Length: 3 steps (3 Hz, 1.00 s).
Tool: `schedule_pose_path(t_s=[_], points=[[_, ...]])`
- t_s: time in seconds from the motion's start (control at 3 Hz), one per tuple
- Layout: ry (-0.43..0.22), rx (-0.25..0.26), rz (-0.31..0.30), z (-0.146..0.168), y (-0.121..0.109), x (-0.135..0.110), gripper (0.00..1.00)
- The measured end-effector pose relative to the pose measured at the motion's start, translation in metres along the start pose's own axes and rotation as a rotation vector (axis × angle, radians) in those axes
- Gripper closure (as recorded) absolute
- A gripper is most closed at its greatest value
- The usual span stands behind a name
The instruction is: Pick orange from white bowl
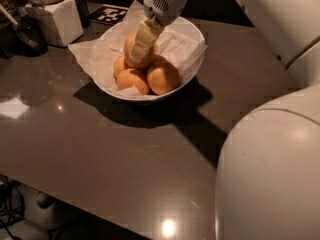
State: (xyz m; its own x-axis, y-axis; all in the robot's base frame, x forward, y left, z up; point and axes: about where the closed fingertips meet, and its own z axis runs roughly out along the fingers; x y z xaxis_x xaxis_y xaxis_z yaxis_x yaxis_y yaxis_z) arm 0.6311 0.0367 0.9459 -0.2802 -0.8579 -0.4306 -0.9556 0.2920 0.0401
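The white bowl [194,36] stands at the back middle of the dark table, lined with crumpled white paper [92,54]. It holds several oranges. My gripper [140,48] reaches down into it from above. One pale finger [142,40] lies across the front of the top orange [130,45]. The gripper is open at this orange, which sits a little above the others. The other finger is hidden behind the fruit. Three more oranges lie below it, at the front [133,80], the right [163,78] and the left [119,64].
A boxy white canister [54,19] with a stacked lid stands at the back left, with a dark object [27,34] beside it. A black-and-white marker tag [111,14] lies behind the bowl. My white body [270,169] fills the right foreground. The table's front edge [100,204] runs diagonally below.
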Motion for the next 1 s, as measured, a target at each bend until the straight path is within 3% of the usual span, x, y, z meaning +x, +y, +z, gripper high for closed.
schedule_pose_path(t_s=[0.33, 1.0], points=[[0.000, 0.000, 0.000, 0.0000, 0.0000, 0.0000, 0.00], [-0.009, 0.004, 0.014, 0.0015, -0.0014, -0.0005, 0.00]])
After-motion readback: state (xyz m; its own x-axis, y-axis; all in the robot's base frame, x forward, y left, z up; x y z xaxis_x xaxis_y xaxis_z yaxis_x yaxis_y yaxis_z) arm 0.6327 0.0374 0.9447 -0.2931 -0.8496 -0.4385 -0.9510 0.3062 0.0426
